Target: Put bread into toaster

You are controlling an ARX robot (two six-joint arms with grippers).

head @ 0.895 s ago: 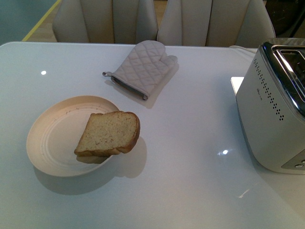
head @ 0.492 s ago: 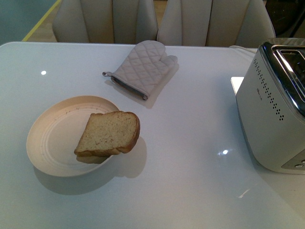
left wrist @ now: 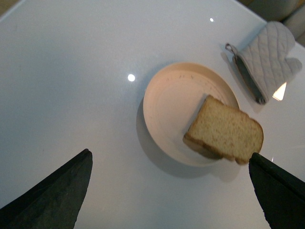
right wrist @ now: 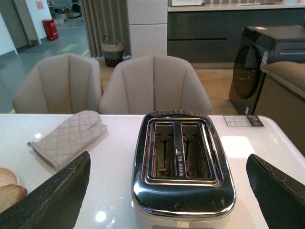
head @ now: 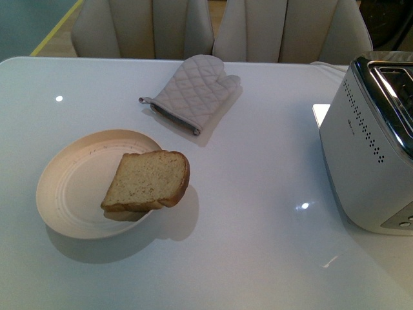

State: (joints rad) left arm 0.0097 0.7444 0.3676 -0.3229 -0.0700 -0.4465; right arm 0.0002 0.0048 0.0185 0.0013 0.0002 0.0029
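The bread (head: 147, 181) lies tilted across the right rim of a cream round plate (head: 68, 187), its crust end hanging over the table. The white toaster (head: 368, 148) with a chrome slotted top stands at the table's right edge; both slots look empty in the right wrist view. My left gripper (left wrist: 171, 191) hovers open above the table just short of the bread (left wrist: 225, 130) and plate (left wrist: 167, 102). In front of the toaster (right wrist: 182, 167) my right gripper (right wrist: 167, 193) is held open, its dark fingers pointing level towards it. Neither arm shows in the front view.
A quilted beige oven mitt (head: 191, 92) lies at the back centre of the white table (head: 258, 194). Two beige chairs (head: 142, 27) stand behind the far edge. A dark appliance (right wrist: 267, 62) sits on the floor beyond the table.
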